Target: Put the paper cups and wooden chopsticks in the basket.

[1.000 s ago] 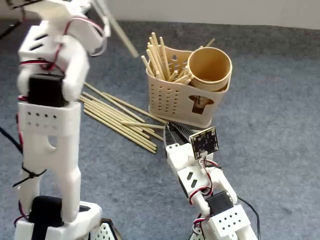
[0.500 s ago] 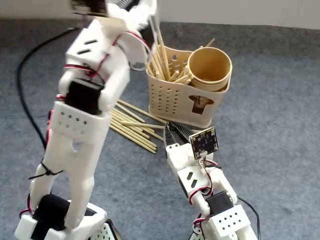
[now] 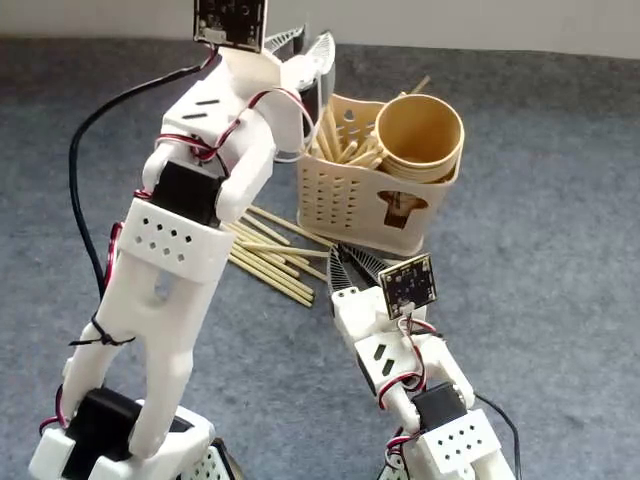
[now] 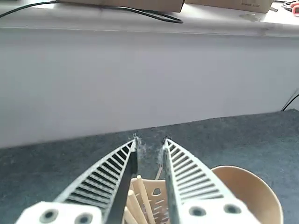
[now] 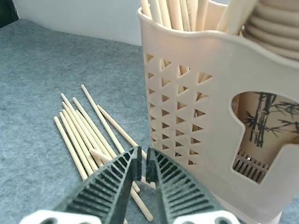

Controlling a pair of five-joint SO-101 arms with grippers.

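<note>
The basket [image 3: 345, 205] stands on the grey carpet [image 3: 540, 260] at about 1 o'clock from the middle of the high view. The stacked paper cups [image 3: 420, 130] fill its 3 o'clock side, and a bundle of chopsticks [image 3: 340, 150] stands upright in its 9 o'clock side. More loose chopsticks [image 3: 270, 265] lie flat on the carpet at the basket's 8 o'clock. The left gripper [image 3: 308, 45] hangs over the basket's 11 o'clock corner. Its fingers are parted by a modest gap and clamp nothing, and the upright chopsticks show below through that gap. The right gripper [image 3: 352, 268] sits low at the basket's 6 o'clock, just beside its wall. Its fingers are all but closed, with a thin slit between the tips and nothing held.
</note>
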